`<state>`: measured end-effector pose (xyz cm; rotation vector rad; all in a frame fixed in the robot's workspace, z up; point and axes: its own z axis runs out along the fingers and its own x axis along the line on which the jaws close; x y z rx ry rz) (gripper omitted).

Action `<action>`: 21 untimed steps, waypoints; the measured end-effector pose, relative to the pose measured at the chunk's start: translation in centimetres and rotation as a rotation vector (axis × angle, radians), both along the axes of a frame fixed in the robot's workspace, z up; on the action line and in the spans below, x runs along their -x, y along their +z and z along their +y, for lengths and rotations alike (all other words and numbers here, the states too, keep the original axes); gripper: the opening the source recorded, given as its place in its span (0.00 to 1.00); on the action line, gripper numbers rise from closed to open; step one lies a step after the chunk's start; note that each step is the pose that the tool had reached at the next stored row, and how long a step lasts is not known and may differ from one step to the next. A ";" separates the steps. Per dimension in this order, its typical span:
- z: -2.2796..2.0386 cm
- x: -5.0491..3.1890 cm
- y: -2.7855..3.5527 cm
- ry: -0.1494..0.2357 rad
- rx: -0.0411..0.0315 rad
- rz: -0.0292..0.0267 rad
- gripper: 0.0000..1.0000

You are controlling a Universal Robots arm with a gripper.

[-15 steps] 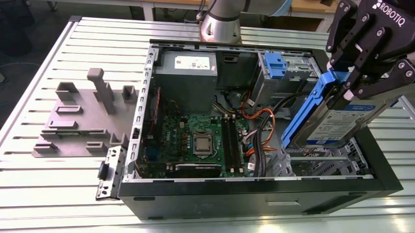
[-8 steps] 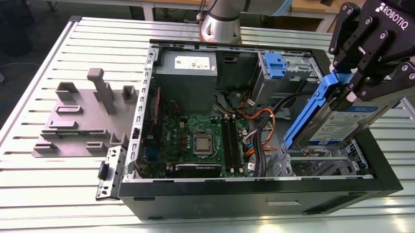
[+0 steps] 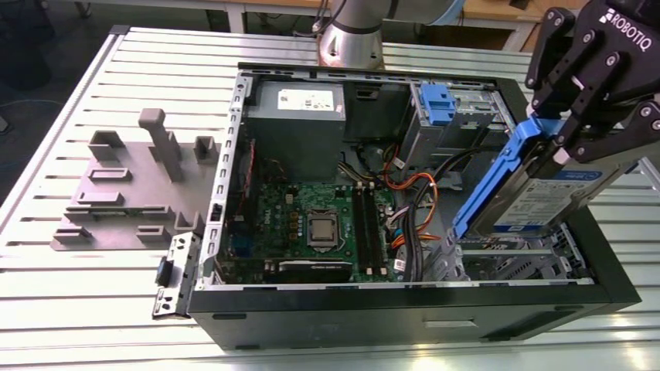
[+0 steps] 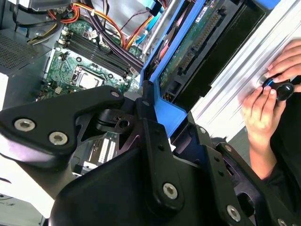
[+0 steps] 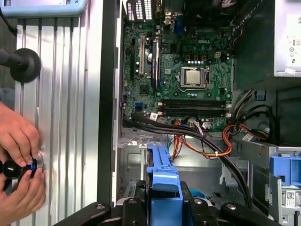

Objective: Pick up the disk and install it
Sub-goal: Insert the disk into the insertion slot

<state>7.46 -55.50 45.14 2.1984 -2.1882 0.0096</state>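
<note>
The disk (image 3: 542, 197), a silver drive with a blue-and-white label in a blue carrier frame, hangs tilted on edge above the open computer case (image 3: 247, 154), over its front corner at the exterior view's right. My gripper (image 3: 565, 133) is shut on the carrier's upper end. In the first wrist view the blue carrier (image 5: 162, 165) points down toward the metal drive cage (image 5: 136, 162), with my gripper (image 5: 162, 203) clamped round it. The second wrist view shows the disk's circuit-board underside (image 4: 188, 44) and the black fingers (image 4: 153, 134) pressed on the blue frame.
Inside the case lie the motherboard (image 3: 314, 224), orange and black cables (image 3: 413, 193), a grey power supply (image 3: 299, 104) and an upright blue latch piece (image 3: 438, 104). A grey fixture (image 3: 134, 185) stands on the slatted table. A person's hands (image 5: 19, 160) work a control beside the case.
</note>
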 end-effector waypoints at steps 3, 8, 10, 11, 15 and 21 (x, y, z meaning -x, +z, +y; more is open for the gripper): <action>0.00 -0.15 -0.09 0.000 0.0001 0.0000 0.36; 0.00 -0.34 -0.28 0.000 0.0001 0.0000 0.36; 0.00 -0.46 -0.33 0.000 0.0001 0.0000 0.36; 0.00 -0.53 -0.37 0.000 0.0001 0.0000 0.36; 0.00 -0.61 -0.54 -0.001 0.0006 0.0001 0.36; 0.00 -0.62 -0.87 -0.001 0.0007 0.0000 0.36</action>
